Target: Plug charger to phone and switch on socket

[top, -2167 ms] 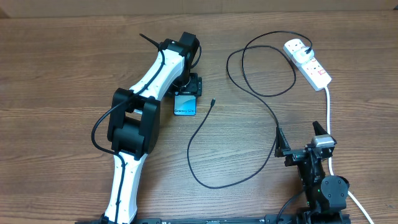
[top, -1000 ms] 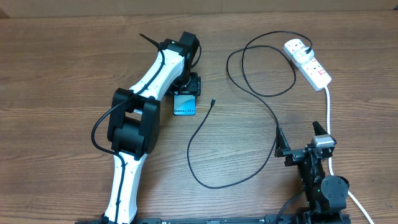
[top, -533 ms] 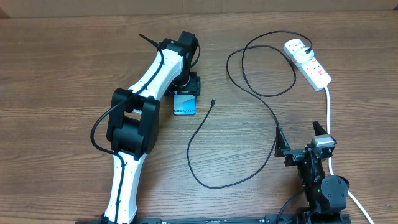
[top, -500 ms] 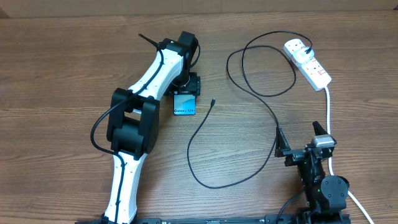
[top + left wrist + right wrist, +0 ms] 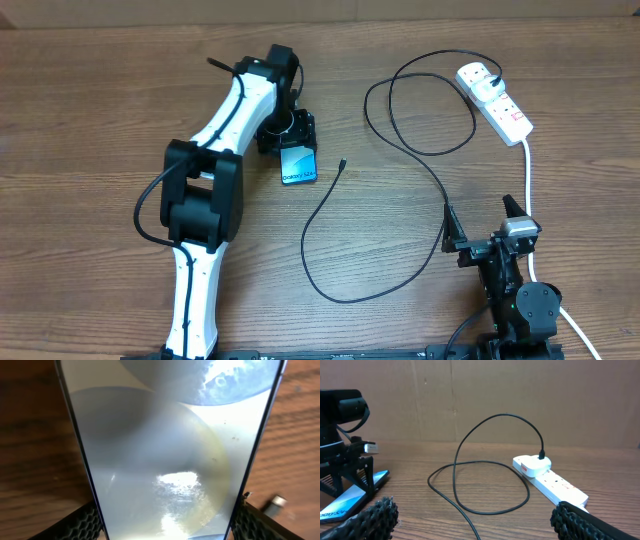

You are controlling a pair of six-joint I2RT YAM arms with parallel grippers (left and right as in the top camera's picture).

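Fingers of right arm (image 5: 447,228): spread wide and empty at 5 o'clock, nearest the base; probably kept free to fetch the cable's tip.
Charger (image 5: 507,416): thin black cable lying slack on the tabletop (image 5: 100,120), curling from 6 o'clock out to 1 o'clock; loose enough to drag easily.
Plug tip (image 5: 342,164): bare on the wood at 3 o'clock of the phone, near it but apart; not yet plugged in.
Phone (image 5: 298,165): a little toward 11 o'clock from centre, screen up, "Galaxy" end toward the base; flat or slightly tipped, cannot tell; port not visible.
Fingers of left arm (image 5: 75,525): pinching the phone across its width, one mesh pad at each long edge; likely held so to steady it and turn its port toward the tip.
Socket (image 5: 497,100): farthest out at 2 o'clock, well apart from both arms; white wall plug (image 5: 475,76) seated in its far end; switch position too small to tell.
Containers: none in view; only the socket holds anything, namely that plug.
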